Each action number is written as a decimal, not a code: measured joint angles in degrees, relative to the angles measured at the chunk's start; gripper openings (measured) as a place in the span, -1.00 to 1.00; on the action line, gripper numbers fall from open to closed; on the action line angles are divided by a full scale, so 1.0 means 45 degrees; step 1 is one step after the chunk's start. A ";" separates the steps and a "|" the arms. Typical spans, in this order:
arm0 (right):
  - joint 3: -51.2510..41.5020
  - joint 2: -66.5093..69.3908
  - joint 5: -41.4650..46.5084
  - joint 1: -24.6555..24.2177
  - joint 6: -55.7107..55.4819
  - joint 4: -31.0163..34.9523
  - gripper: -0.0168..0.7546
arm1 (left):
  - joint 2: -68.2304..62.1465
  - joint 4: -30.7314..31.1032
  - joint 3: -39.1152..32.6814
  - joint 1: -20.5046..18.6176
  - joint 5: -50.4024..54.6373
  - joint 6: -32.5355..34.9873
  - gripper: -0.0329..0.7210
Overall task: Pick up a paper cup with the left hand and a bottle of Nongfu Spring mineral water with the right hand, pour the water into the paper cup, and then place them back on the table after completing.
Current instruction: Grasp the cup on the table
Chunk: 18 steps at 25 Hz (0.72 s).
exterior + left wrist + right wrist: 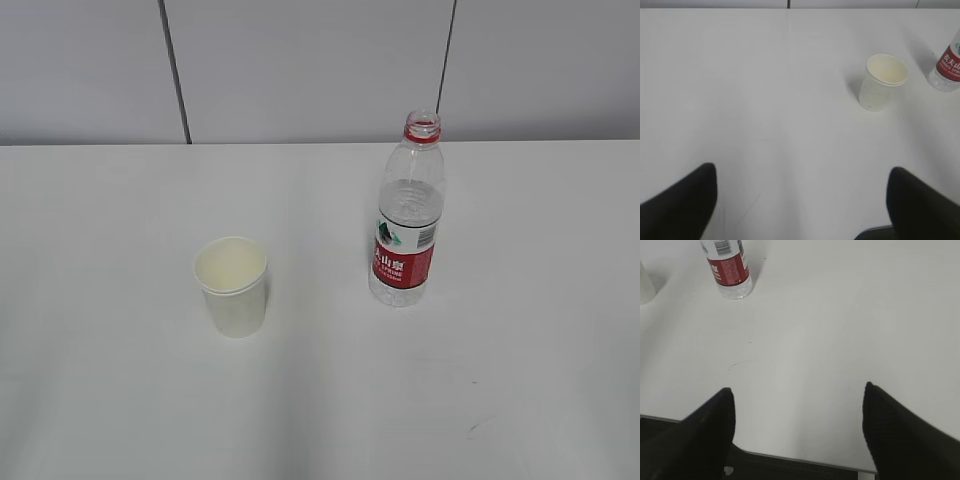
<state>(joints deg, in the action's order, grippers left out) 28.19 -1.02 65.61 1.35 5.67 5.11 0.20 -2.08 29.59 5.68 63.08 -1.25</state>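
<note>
A: Both hands wait at the near edge of the table [100, 400], left hand [800, 195] and right hand [797, 410] spread wide, holding nothing.

B: Approach low. The paper cup [232, 285], white and empty, stands mid-table; the uncapped, red-labelled bottle [408, 225], with its water [410, 205], stands just beside it, toward the right edge.

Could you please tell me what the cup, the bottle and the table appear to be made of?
The cup looks like matte off-white paper: opaque wall, rolled rim. The bottle seems thin clear glossy plastic, since the water shows through it; it has a red printed label, a red neck ring and no cap. The table is a smooth, plain white top, perhaps laminate; its material is uncertain.
</note>
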 joint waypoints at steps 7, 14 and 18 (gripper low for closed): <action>0.0064 0.0000 -0.0092 0.0000 0.0000 0.0053 0.57 | 0.0000 -0.0038 0.0419 0.0000 -0.2191 0.0028 0.62; -0.0017 0.0000 -0.2582 0.0000 0.0000 0.0084 0.57 | -0.0753 -0.0038 0.0022 0.0000 -0.6664 0.1641 0.56; -0.1018 0.0156 -0.5078 0.0000 0.0225 0.0113 0.57 | -0.1671 -0.0038 -0.1085 0.0000 -0.8785 0.1727 0.55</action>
<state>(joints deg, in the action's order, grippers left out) 23.61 -0.32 42.76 1.35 6.68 5.63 -7.32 -2.25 24.71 5.68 23.55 6.52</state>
